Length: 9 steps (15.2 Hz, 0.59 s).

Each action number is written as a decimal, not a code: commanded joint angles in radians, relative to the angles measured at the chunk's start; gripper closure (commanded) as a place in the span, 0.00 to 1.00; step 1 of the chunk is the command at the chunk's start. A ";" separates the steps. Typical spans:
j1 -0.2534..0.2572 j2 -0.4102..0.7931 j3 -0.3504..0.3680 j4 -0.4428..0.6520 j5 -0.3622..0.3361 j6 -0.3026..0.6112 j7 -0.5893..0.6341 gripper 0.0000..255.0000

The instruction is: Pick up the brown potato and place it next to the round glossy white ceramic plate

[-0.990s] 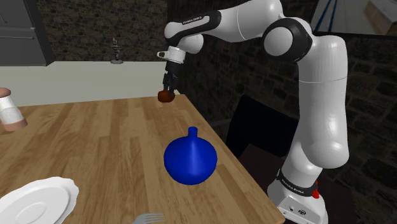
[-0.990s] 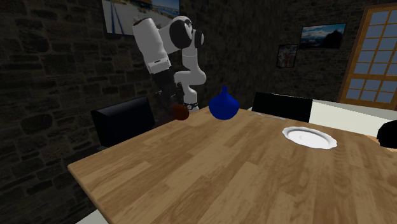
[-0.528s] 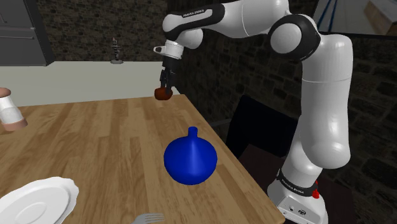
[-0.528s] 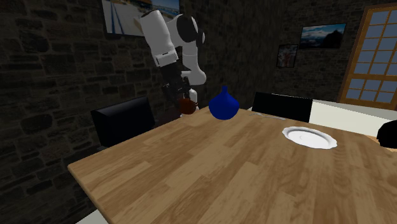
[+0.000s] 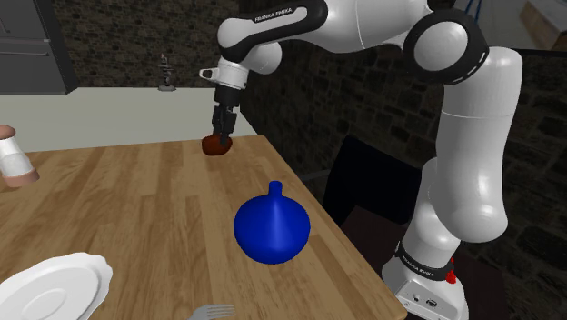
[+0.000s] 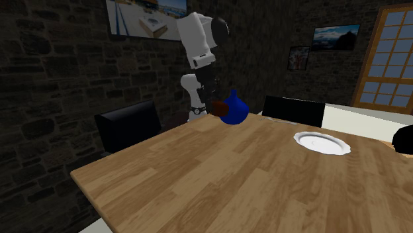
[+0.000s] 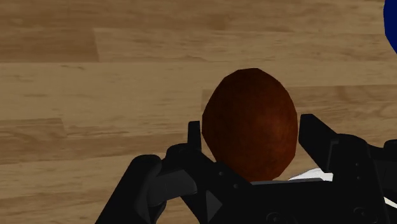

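Note:
The brown potato (image 7: 250, 124) is clasped between the two black fingers of my gripper (image 7: 251, 149), held above the wooden table (image 7: 95, 95). In the shoulder view the gripper (image 5: 218, 136) hangs over the table's far edge with the potato (image 5: 216, 145) at its tips. In the second exterior view the potato (image 6: 216, 108) shows just to the left of the blue vase (image 6: 233, 109). The white plate (image 5: 50, 289) lies at the table's near left corner in the shoulder view; the plate (image 6: 321, 142) sits on the right in the second exterior view.
A blue round vase (image 5: 272, 226) stands on the table between the gripper and the stand. A fork (image 5: 211, 313) lies by the plate. A white cylinder (image 5: 15, 156) stands at the shoulder view's left edge. Black chairs (image 6: 126, 126) flank the table.
The gripper has carried the potato from over the table's far corner toward the shoulder view's left, staying shut on it throughout.

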 commanded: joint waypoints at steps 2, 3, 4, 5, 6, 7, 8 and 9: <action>0.043 -0.011 0.026 -0.020 -0.006 0.033 0.064 1.00; 0.057 -0.014 0.035 -0.025 -0.009 0.042 0.085 1.00; 0.071 -0.016 0.043 -0.029 -0.011 0.052 0.106 1.00; 0.085 -0.017 0.052 -0.031 -0.014 0.061 0.128 1.00; 0.099 -0.017 0.060 -0.032 -0.016 0.069 0.149 1.00; 0.112 -0.016 0.069 -0.032 -0.019 0.077 0.171 1.00; 0.126 -0.014 0.078 -0.031 -0.022 0.085 0.192 1.00; 0.140 -0.012 0.086 -0.029 -0.024 0.093 0.214 1.00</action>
